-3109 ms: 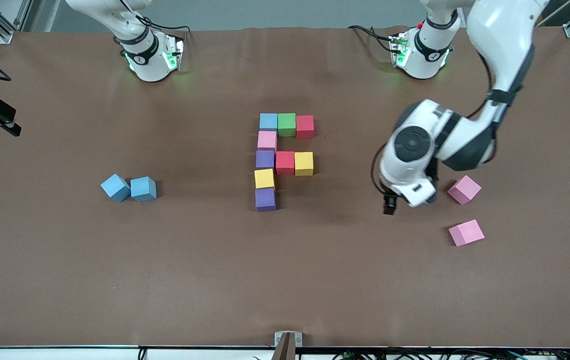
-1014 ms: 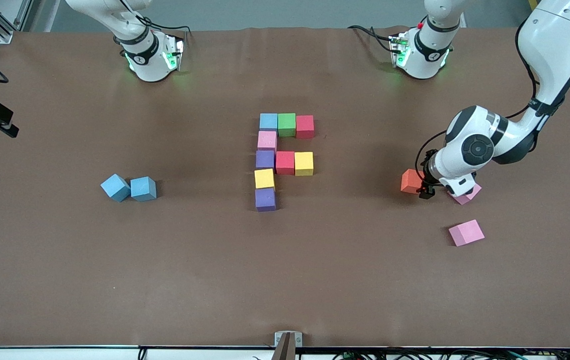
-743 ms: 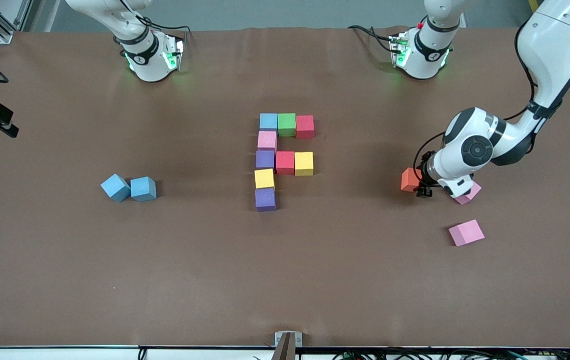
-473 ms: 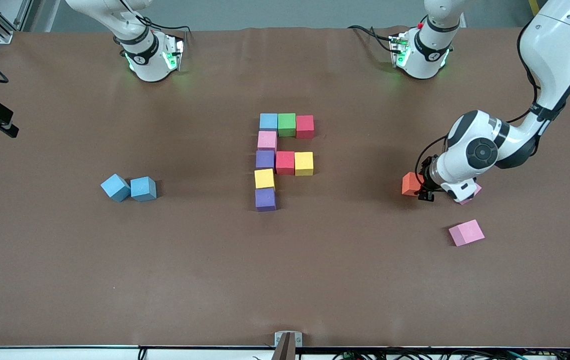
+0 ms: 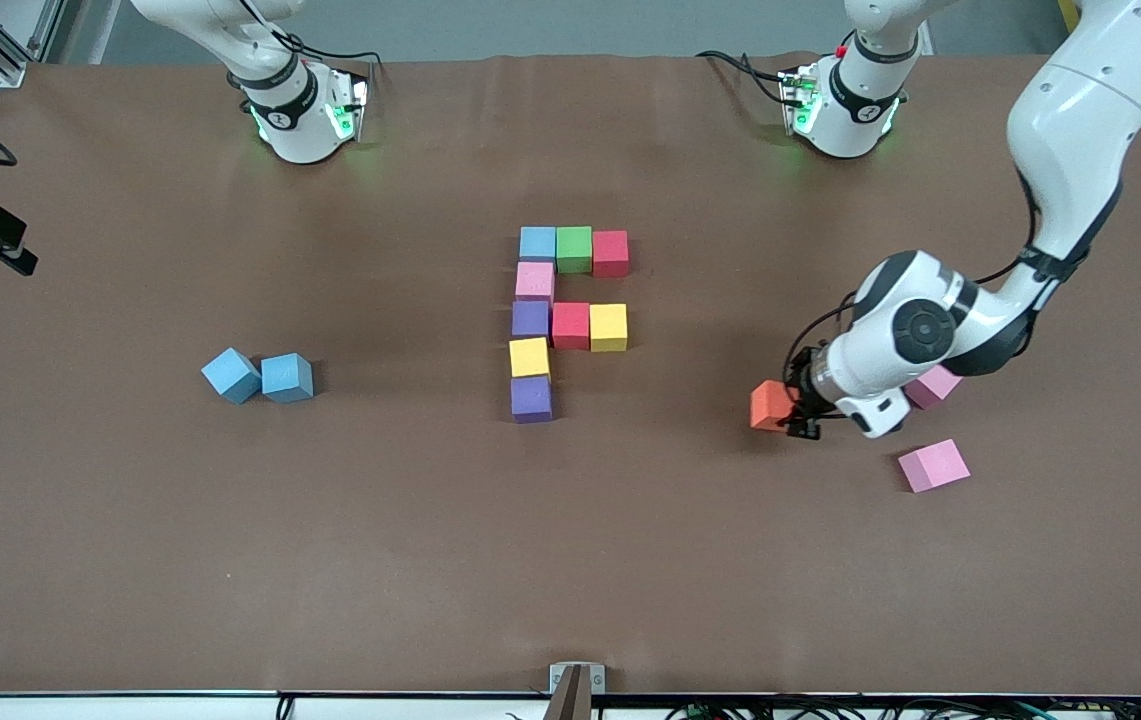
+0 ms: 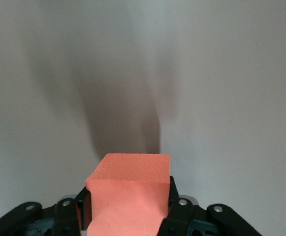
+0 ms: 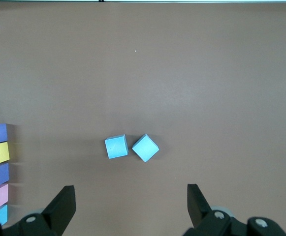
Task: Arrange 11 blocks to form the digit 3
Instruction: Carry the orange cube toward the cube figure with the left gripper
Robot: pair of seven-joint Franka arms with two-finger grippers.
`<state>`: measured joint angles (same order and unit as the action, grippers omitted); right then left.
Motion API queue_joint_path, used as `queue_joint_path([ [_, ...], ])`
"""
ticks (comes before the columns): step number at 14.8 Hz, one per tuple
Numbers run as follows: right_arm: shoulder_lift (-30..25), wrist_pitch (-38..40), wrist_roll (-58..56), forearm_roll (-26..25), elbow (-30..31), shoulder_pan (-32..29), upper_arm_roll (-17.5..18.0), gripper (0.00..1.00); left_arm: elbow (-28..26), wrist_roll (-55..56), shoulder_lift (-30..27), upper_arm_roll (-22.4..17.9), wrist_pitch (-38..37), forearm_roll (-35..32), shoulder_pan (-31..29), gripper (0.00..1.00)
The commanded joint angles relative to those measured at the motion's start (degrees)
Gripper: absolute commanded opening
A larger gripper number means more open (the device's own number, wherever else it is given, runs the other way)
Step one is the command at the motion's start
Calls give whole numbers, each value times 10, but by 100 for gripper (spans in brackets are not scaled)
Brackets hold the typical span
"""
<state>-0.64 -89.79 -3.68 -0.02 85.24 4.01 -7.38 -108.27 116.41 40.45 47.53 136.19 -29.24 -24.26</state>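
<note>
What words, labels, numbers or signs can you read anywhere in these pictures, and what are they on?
None can be read.
The blocks have plain faces, the orange block in the left gripper included.
Each arm's base collar bears a small round mark, too small to read.
The brown table cover bears no print.

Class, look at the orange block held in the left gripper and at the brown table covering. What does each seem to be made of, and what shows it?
Orange block: probably foam, matte; its faces look finely grained and show no shine.
Table covering: likely a soft brown mat or sheet, matte; faint ripples show along its edge by the arm bases.
Left gripper: shut on the orange block.
</note>
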Motion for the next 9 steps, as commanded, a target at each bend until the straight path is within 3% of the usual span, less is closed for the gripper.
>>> queue_joint_path([
  [1,-2,0,10,2,-1,-1,2,100,74,7,32,-22,-10,2,74,22],
  [5,3,-1,6,2,-17,-5,0,100,161,29,60,-74,-18,47,206,22],
  [9,4,0,5,3,-18,-5,0,100,220,58,65,-202,-23,128,367,22],
])
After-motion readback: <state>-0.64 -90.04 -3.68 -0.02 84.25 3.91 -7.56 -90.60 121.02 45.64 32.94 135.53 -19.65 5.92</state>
